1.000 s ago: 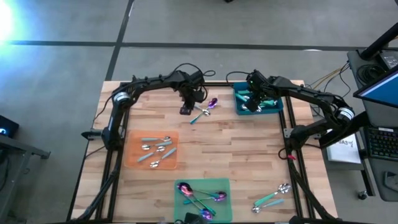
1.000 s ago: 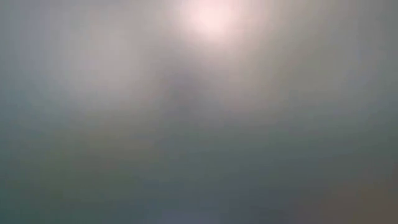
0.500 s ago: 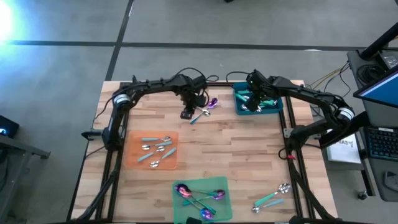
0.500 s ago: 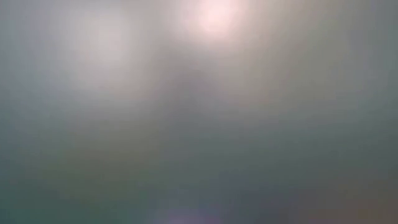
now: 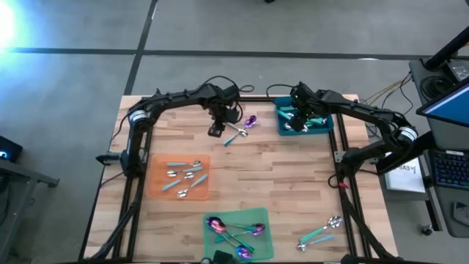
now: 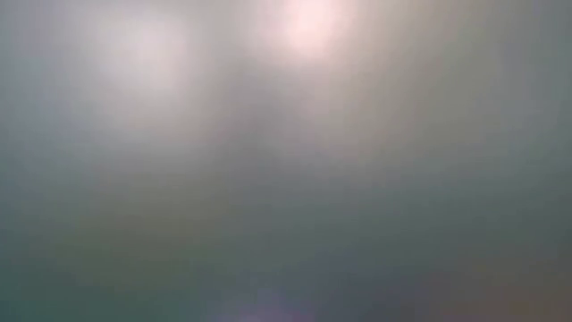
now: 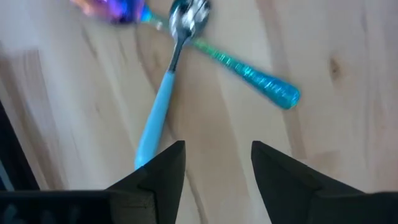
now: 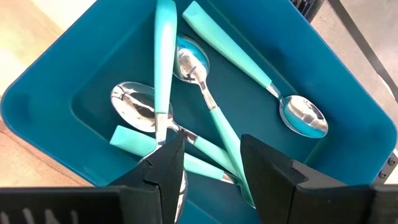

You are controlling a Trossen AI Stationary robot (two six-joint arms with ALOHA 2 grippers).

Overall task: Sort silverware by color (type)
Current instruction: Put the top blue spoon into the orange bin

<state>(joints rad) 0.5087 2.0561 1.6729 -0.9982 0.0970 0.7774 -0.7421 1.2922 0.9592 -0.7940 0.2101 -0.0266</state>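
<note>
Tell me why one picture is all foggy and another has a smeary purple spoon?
Low view: wholly out of focus, only grey haze with a pale glow near the top. Left wrist view: the purple spoon head is smeared by blur at the edge; the blue-handled spoon is clearer. High view: bright glare in the upper-left corner.

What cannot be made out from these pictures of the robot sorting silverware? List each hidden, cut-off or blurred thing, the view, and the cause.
- Low view: the whole scene, lost in grey blur.
- Left wrist view: the purple-headed spoon, its head cut off by the picture's edge and smeared.
- Right wrist view: the lower handles in the teal bin, hidden behind the right gripper.
- High view: spoons on the green mat, too small and overlapping to count.
</note>
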